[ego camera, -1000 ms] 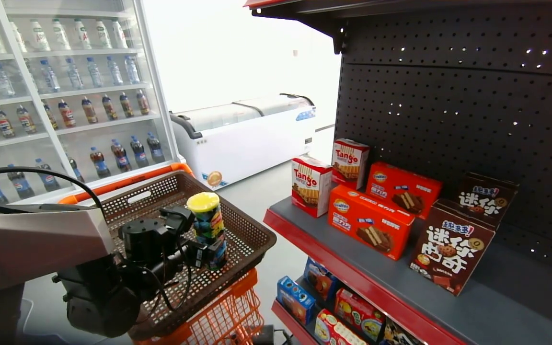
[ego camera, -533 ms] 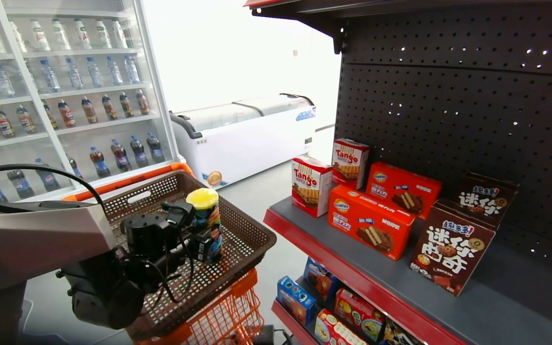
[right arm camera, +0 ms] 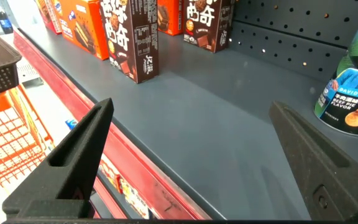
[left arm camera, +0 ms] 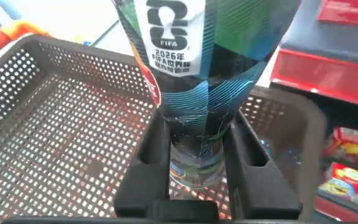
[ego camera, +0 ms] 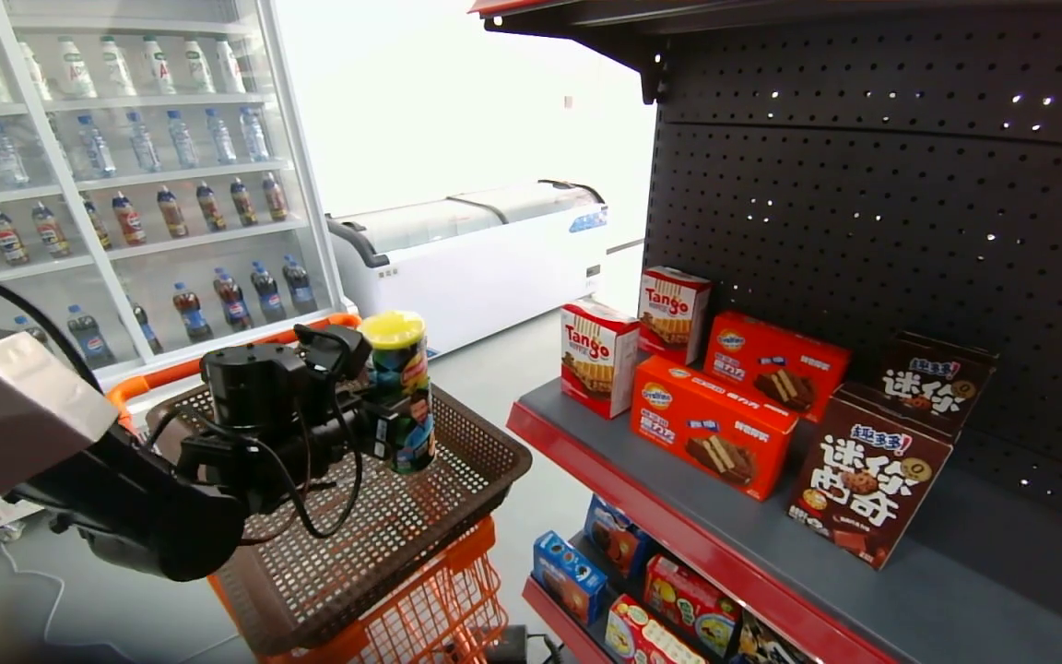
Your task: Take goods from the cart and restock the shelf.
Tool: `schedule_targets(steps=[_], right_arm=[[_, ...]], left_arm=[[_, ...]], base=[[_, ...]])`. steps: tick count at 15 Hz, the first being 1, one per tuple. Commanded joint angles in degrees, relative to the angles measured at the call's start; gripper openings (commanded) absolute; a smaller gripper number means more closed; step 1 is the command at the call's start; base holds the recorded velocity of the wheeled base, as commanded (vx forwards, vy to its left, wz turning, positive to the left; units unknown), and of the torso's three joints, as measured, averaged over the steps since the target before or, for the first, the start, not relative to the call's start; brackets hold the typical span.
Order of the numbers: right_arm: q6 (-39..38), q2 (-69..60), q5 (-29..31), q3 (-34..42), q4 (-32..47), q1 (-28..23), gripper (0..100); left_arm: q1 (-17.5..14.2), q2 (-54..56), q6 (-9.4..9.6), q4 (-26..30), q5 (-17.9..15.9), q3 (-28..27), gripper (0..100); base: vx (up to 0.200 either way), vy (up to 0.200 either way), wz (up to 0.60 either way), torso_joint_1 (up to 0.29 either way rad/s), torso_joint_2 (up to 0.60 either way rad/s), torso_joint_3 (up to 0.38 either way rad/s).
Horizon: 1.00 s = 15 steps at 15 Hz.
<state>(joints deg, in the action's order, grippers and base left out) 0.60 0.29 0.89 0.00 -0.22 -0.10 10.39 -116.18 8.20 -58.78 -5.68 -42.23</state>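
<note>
Holding: left pincer point(ego camera: 399, 441) is clamped low on the can point(ego camera: 397, 378), upright (long axis vertical), above the basket point(ego camera: 503, 441) floor.
Shelf: grey deck point(ego camera: 955, 590) lies to that pincer's right, past the basket rim, well apart.
Right pincer point(right arm camera: 194, 165): spread wide, empty, over the deck; nearer, yet the left carries.
Wrist views: fingers point(left arm camera: 156, 155) flank the can's base; a second can point(right arm camera: 348, 93) stands beyond the right pincer.

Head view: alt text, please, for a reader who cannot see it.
The left tool holds a yellow-lidded can upright over the brown basket on an orange cart. To the right, a gray shelf carries snack boxes.
</note>
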Motion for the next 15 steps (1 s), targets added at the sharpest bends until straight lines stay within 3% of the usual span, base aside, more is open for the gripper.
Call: schedule_targets(steps=[1, 3, 7, 8, 11, 15], right_arm=[[0.02, 0.06, -0.01, 0.0, -0.04, 0.01, 100], [0.02, 0.06, -0.01, 0.0, -0.04, 0.01, 100], [-0.07, 0.06, -0.01, 0.0, -0.04, 0.01, 100], [0.02, 0.06, -0.01, 0.0, -0.04, 0.01, 100], [-0.07, 0.06, -0.01, 0.0, -0.04, 0.01, 100], [0.02, 0.06, -0.01, 0.0, -0.04, 0.01, 100]], left_arm=[[0.95, 7.1, 0.06, 3.59, -0.38, -0.4, 0], [1.3, 9.83, 0.06, 8.16, -0.82, -2.33, 0], [1.48, 17.65, 0.06, 19.41, -5.22, -2.6, 0], [2.27, 19.15, 0.15, 19.94, -6.8, -2.51, 0], [3.68, 22.66, 0.15, 20.55, -6.8, -2.07, 0], [4.12, 31.01, -0.38, 30.75, -9.61, -1.89, 0]], base=[[0.0, 0.0, 0.0, 0.0, 0.0, 0.0], [0.0, 0.0, 0.0, 0.0, 0.0, 0.0], [0.0, 0.0, 0.0, 0.0, 0.0, 0.0], [0.0, 0.0, 0.0, 0.0, 0.0, 0.0], [0.0, 0.0, 0.0, 0.0, 0.0, 0.0], [0.0, 0.0, 0.0, 0.0, 0.0, 0.0]])
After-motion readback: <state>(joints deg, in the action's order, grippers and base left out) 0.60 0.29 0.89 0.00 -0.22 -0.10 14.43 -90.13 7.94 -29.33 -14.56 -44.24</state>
